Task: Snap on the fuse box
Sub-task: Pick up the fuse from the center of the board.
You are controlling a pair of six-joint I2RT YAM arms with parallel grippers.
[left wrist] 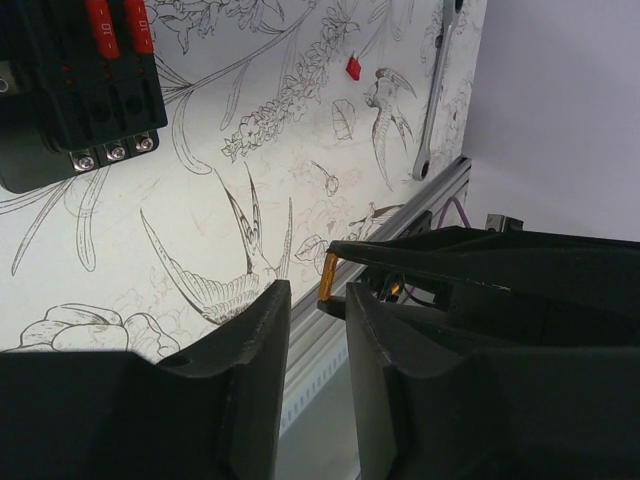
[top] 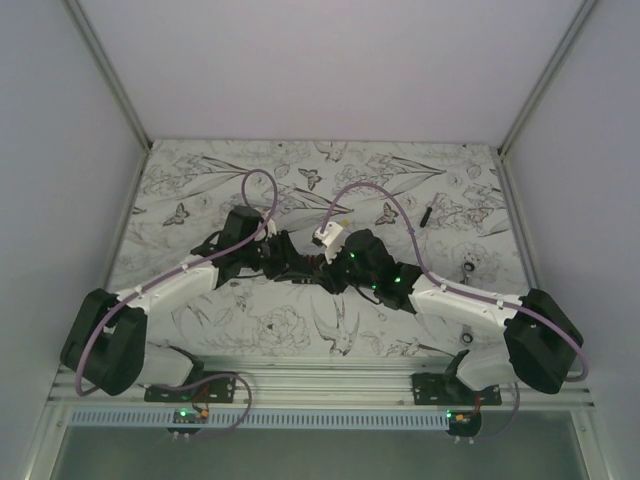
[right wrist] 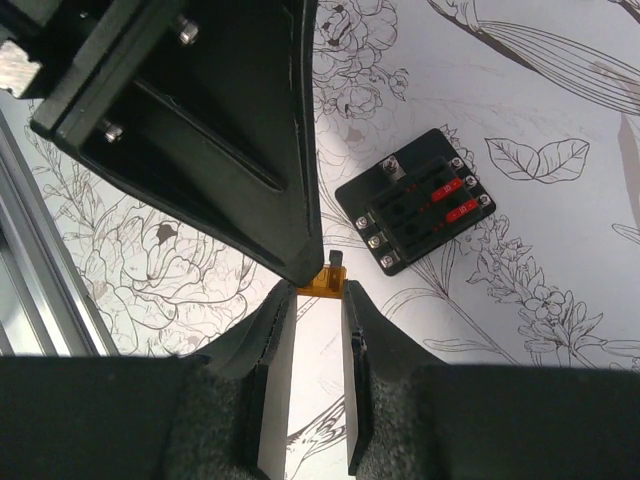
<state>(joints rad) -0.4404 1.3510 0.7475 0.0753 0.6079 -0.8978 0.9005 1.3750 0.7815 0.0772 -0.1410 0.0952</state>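
Clenched at the right gripper on a small orange fuse, pinched upright at the very fingertips. Met there from the upper left by the tip of the left gripper, touching or all but touching the fuse's top. Seen from the left wrist as jaws set close with a slim gap between, the orange fuse standing right at their mouth. Cannot tell whether pinched by those jaws or merely beside them.

Beyond the right fingertips and off to the right, apart from both grippers: the fuse box, lying flat and face up on the floral table. Carries two red fuses side by side in its slots and a row of small screws along the edge nearest the fingers. Touched by neither gripper. From the left wrist, found at the upper left corner, well apart from the fingertips and cut by the frame edge.

Farther out on the table, a loose red fuse and, past it, a slim metal bar near the table's edge.
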